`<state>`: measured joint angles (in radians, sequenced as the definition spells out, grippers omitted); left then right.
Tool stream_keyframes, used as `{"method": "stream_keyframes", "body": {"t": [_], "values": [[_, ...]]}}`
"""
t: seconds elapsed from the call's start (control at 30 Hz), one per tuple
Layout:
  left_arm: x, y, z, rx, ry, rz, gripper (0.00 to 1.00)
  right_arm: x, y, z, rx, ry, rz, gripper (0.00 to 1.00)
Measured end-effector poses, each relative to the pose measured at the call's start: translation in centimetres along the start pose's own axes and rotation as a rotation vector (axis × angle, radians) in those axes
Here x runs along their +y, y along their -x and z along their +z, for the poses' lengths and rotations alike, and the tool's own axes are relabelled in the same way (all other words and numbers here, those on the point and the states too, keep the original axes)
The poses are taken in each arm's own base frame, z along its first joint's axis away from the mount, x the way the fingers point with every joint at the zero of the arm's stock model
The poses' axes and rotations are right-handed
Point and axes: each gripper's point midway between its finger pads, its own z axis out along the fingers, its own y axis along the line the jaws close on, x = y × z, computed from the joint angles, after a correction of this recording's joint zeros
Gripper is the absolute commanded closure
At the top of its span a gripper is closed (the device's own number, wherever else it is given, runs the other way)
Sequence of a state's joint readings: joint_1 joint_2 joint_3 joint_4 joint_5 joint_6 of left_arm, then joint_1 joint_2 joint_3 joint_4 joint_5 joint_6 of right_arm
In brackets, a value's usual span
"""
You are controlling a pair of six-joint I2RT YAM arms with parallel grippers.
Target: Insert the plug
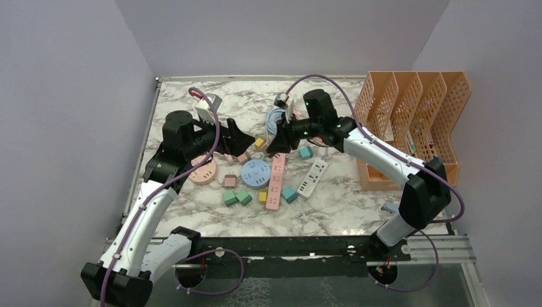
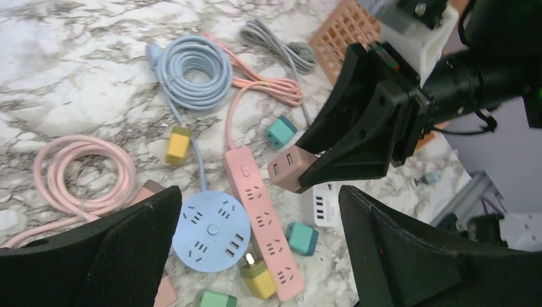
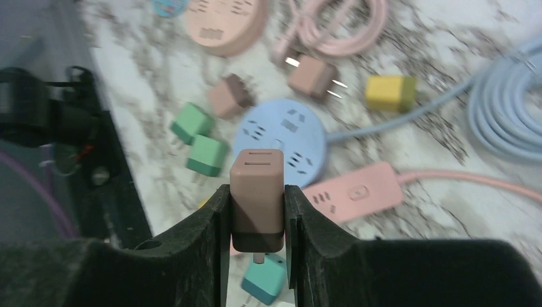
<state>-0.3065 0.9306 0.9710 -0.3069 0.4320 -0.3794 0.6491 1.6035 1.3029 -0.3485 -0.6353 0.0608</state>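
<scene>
My right gripper (image 1: pixel 278 146) (image 3: pixel 257 193) is shut on a brown plug (image 3: pixel 257 182), prongs pointing down, held above the table over the pink power strip (image 1: pixel 275 182) (image 3: pixel 351 192). The plug also shows in the left wrist view (image 2: pixel 289 170). A blue round socket hub (image 1: pixel 255 173) (image 3: pixel 281 137) lies just left of the strip. My left gripper (image 1: pixel 240 137) (image 2: pixel 259 192) is wide open and empty, hovering over the hub (image 2: pixel 211 233) and the strip (image 2: pixel 262 217), close to the right gripper.
A white power strip (image 1: pixel 312 177), a pink round hub (image 1: pixel 203 171), and loose green, teal and yellow plugs (image 1: pixel 236 197) lie around. Coiled blue cable (image 2: pixel 195 70) and pink cable (image 2: pixel 80 176) lie on the marble. Orange file racks (image 1: pixel 409 128) stand at the right.
</scene>
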Motion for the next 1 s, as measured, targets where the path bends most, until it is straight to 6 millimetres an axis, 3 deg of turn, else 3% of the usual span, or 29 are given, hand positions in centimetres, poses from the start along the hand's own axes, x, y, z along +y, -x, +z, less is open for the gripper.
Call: {"method": "stream_keyframes", "body": {"t": [0.2,0.47,0.73,1.0], "values": [[-2.9,-1.5,-0.5,0.082,-0.173,-0.005,0.14,4.8,1.7,-0.9,-0.04,0.259,-0.008,0.84],[-3.7,-4.9,-0.2,0.191,-0.274,-0.097,0.32,8.1,1.8,-2.1,-0.04,0.459,-0.016,0.84],[-6.2,-5.5,-1.0,0.243,-0.45,-0.126,0.48,9.8,2.0,-3.0,-0.043,0.57,-0.025,0.84],[-7.3,-6.1,-1.4,0.282,-0.548,-0.147,0.63,10.2,2.0,-3.2,-0.038,0.617,-0.012,0.84]]}}
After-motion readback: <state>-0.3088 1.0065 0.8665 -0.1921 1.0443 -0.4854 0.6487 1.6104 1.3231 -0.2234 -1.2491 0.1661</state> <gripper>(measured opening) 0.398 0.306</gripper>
